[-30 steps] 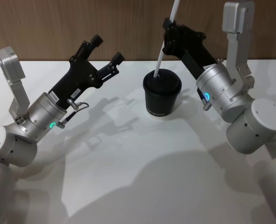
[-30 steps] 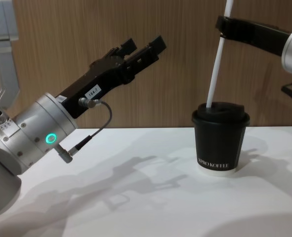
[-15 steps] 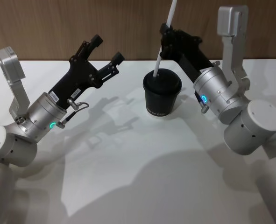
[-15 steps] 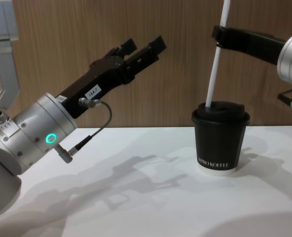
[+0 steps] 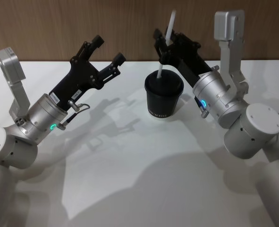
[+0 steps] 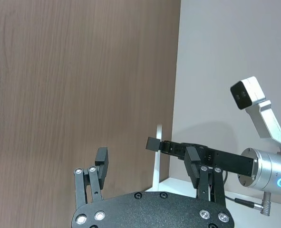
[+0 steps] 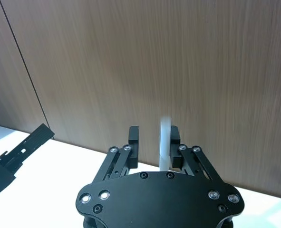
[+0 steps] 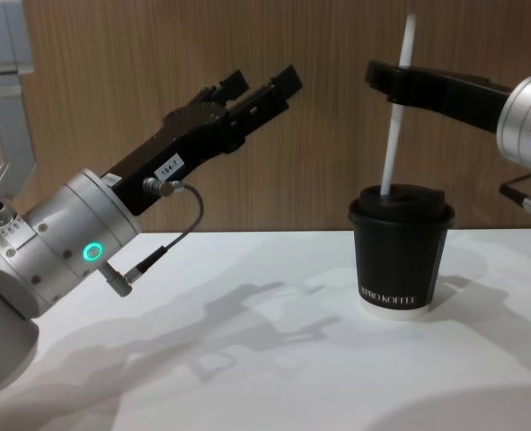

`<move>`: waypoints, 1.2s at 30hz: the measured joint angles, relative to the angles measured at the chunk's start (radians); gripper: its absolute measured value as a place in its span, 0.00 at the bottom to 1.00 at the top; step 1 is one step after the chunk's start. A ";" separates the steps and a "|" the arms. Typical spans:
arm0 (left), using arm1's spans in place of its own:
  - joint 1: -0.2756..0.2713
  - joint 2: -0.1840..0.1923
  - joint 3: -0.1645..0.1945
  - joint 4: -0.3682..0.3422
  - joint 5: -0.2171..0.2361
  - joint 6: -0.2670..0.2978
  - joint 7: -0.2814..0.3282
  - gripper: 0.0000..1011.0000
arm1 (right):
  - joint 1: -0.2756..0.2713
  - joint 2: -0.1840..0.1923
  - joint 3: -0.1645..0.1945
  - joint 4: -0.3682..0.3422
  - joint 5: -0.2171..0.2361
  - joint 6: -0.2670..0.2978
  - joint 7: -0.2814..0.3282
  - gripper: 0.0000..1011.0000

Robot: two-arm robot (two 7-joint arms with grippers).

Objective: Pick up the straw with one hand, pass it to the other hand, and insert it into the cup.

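The black cup point(image 5: 164, 97) point(image 8: 400, 260) stands on the white table. The white straw point(image 5: 160, 70) point(image 8: 392, 144) sticks up out of its lid, leaning slightly. My right gripper point(image 5: 166, 40) point(image 8: 386, 76), the one with the bluish ring, hovers above the cup around the straw's upper part. In the right wrist view the right gripper point(image 7: 154, 135) is open: the straw point(image 7: 165, 142) rests against one finger, with a gap to the other. My left gripper point(image 5: 109, 48) point(image 8: 261, 85), with the green ring, is open and empty in the air to the left of the cup.
A wooden wall point(image 5: 59, 23) runs right behind the table's far edge. The white table point(image 5: 130, 156) has free surface in front of the cup and between the arms. A thin dark cable point(image 8: 189, 224) loops off the left wrist.
The straw has slid down deeper into the cup; its top end now shows. The right gripper has let go of it and shifted left and lower. The left arm has not moved.
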 joint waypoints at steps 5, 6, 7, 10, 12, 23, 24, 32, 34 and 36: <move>0.000 0.000 0.000 0.000 0.000 0.000 0.000 0.99 | -0.005 0.000 0.005 -0.011 -0.004 0.002 0.000 0.47; 0.000 0.000 0.000 0.000 0.000 0.000 0.000 0.99 | -0.006 0.000 0.006 -0.012 -0.005 0.002 0.000 0.49; 0.000 0.000 0.000 0.000 0.000 0.000 0.000 0.99 | -0.009 0.000 0.010 -0.020 -0.006 0.002 0.000 0.53; 0.000 0.000 0.000 0.000 0.000 0.000 0.000 0.99 | -0.017 0.002 0.019 -0.034 -0.007 0.002 -0.001 0.63; 0.000 0.000 0.000 0.000 0.000 0.000 0.000 0.99 | -0.021 0.004 0.024 -0.043 -0.007 0.003 -0.003 0.67; 0.000 0.000 0.000 0.000 0.000 0.000 0.000 0.99 | -0.088 0.030 0.067 -0.134 -0.009 0.026 -0.023 0.99; 0.000 0.000 0.000 0.000 0.000 0.000 0.000 0.99 | -0.094 0.032 0.070 -0.140 -0.009 0.028 -0.024 0.99; 0.000 0.000 0.000 0.000 0.000 0.000 0.000 0.99 | -0.160 0.048 0.105 -0.205 -0.013 0.055 -0.051 0.99; 0.000 0.000 0.000 0.000 0.000 0.000 0.000 0.99 | -0.171 0.050 0.111 -0.214 -0.013 0.060 -0.056 0.99; 0.000 0.000 0.000 0.000 0.000 0.000 0.000 0.99 | -0.174 0.051 0.114 -0.217 -0.014 0.061 -0.058 0.99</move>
